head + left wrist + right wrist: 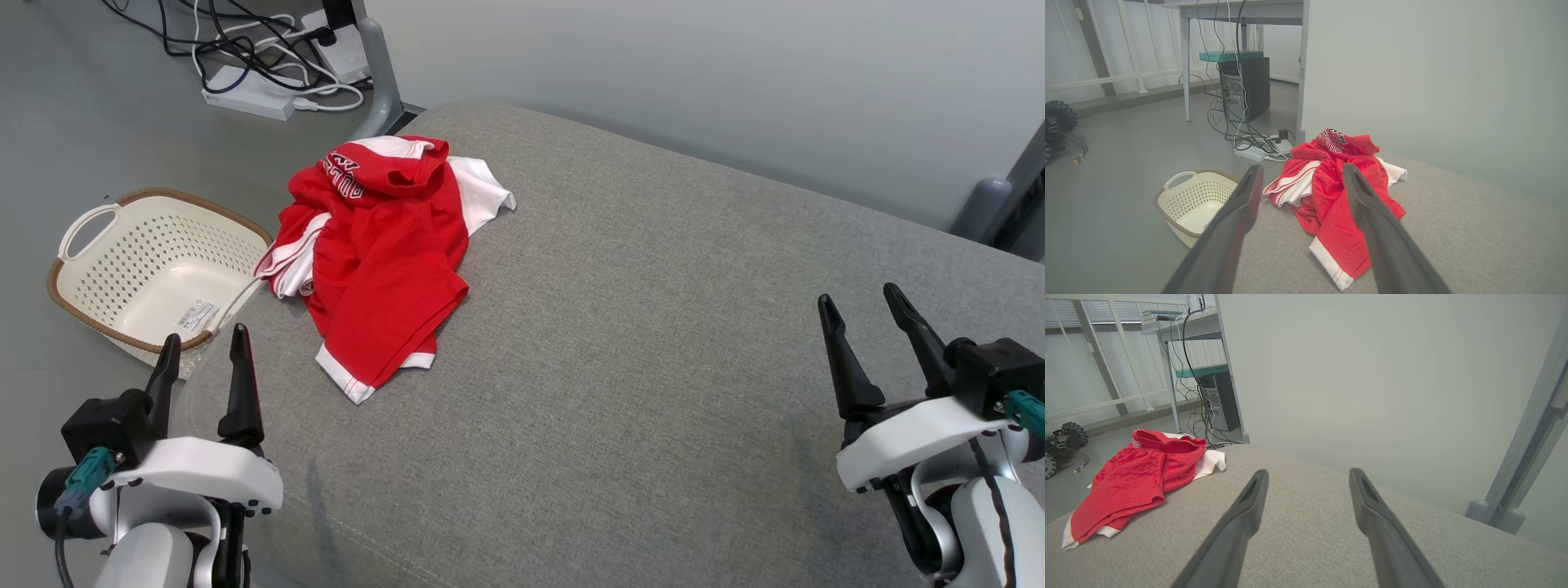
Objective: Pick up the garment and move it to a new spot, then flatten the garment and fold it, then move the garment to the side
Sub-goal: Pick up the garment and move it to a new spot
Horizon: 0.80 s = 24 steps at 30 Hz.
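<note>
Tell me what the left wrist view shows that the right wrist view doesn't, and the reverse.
Left wrist adds: the cream basket on the floor, and the left gripper, jaws open, framing the garment. Right wrist adds: a slanting grey post on rounded feet, and the right gripper, jaws open over bare cushion. Both: the crumpled red garment on the grey cushion, and the computer tower under the desk.

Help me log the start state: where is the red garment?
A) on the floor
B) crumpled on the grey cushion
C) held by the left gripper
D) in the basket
B: the garment lies crumpled on the cushion, and the left gripper is open and apart from it.
</note>
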Tool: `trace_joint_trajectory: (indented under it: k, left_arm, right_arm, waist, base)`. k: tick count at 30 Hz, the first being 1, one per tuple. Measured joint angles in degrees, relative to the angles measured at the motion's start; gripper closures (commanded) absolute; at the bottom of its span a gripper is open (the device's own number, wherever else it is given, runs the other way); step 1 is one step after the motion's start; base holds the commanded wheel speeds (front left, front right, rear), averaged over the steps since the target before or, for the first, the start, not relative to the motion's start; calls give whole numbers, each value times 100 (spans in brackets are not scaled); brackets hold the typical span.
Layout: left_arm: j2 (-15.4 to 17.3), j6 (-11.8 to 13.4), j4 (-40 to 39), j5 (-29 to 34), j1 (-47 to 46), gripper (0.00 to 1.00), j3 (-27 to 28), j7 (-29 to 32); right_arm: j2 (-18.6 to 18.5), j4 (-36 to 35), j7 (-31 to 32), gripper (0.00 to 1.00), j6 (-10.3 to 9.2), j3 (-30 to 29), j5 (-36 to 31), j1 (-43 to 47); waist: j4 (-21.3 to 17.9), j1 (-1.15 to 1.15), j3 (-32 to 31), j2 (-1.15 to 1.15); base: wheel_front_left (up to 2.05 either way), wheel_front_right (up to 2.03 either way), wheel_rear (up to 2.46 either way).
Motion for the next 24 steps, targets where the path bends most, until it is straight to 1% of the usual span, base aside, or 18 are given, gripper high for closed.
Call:
trace_joint_trajectory:
  k: [7, 8, 14, 20, 24]
  left_arm:
    - [-9, -11, -8, -44, -87, 0, -35, 27]
    - [-8, -59, -16, -82, -115, 0, -44, 49]
    - [12, -171, -65, -186, -407, 0, -113, 240]
    - [49, -393, 20, -326, -1104, 0, -261, 721]
    - [36, -544, 390, -498, -1688, 0, -331, 1182]
  right_arm:
    - [-21, 25, -20, 0, 0, 2, 33, -14]
    - [-22, 23, -20, 0, 0, -1, 33, -14]
    - [-42, -122, 18, 0, 0, -25, 21, -19]
    - [-134, -323, 179, 0, 0, -14, -30, -144]
    - [-218, -481, 309, 0, 0, 29, -70, -282]
  waist:
    - [0, 0, 30, 0]
    - [0, 0, 38, 0]
    - [-38, 0, 158, 0]
    - [-214, 0, 427, 0]
    - [-383, 0, 696, 0]
  base:
    - [0, 0, 0]
    - [0, 0, 0]
    - [0, 0, 0]
    - [0, 0, 0]
    - [0, 0, 0]
